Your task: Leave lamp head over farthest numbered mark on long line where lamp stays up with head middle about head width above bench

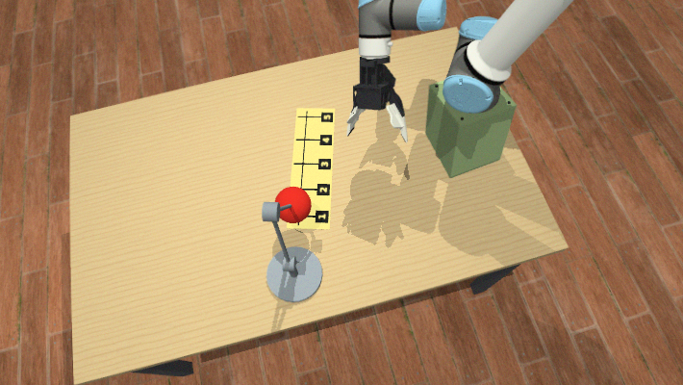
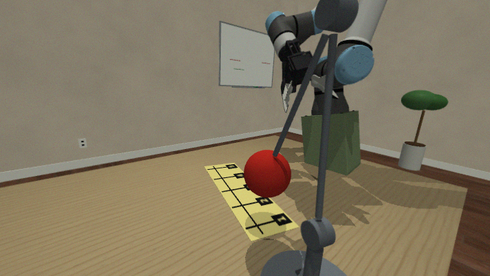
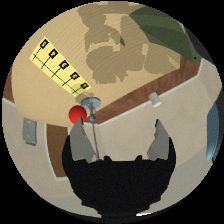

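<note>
The lamp's red ball head [image 1: 298, 197] [image 2: 263, 176] [image 3: 77, 114] hangs clear above the bench; in the top view it overlaps the near end of the numbered sheet [image 1: 315, 128] [image 2: 272, 232], between marks 1 and 2. The exact mark under it is hard to tell. The lamp's elbow [image 1: 270, 212] [image 2: 336, 15] is high, with the upper arm folded steeply down. Its round grey base [image 1: 308, 285] [image 2: 284, 265] stands beyond mark 1. My gripper [image 1: 378, 138] [image 2: 311, 104] [image 3: 119, 120] is open and empty, raised beside the sheet's mark-5 end, away from the lamp.
The green pedestal [image 1: 473, 154] [image 2: 329, 152] under my arm stands at the bench's right side. Shadows of my arm fall between it and the sheet. A whiteboard [image 2: 246, 52] hangs on the wall, and a potted plant [image 2: 412, 156] stands beyond the bench.
</note>
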Controlling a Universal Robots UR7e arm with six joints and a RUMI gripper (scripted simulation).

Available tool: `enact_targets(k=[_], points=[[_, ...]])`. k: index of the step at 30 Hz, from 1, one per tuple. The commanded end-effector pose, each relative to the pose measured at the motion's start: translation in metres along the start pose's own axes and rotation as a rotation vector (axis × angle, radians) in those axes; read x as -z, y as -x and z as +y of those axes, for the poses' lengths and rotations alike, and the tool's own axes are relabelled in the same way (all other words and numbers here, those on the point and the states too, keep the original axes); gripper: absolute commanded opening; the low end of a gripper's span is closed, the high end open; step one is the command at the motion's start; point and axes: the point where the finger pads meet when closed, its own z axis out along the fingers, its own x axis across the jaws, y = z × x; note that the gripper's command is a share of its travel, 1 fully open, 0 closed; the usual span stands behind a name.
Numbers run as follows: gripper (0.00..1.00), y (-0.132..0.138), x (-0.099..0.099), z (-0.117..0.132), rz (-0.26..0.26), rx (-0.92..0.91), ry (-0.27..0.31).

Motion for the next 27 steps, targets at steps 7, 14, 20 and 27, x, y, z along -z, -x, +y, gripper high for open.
enact_targets(k=[7, 14, 20, 27], points=[[1.0, 0.037, -0.002, 0.051, 0.0, 0.093, 0.023], [1.0, 0.055, 0.002, 0.085, -0.008, 0.171, 0.061], [1.0, 0.064, 0.005, 0.106, -0.011, 0.214, 0.079], [1.0, 0.079, 0.01, 0.145, -0.015, 0.288, 0.105]])
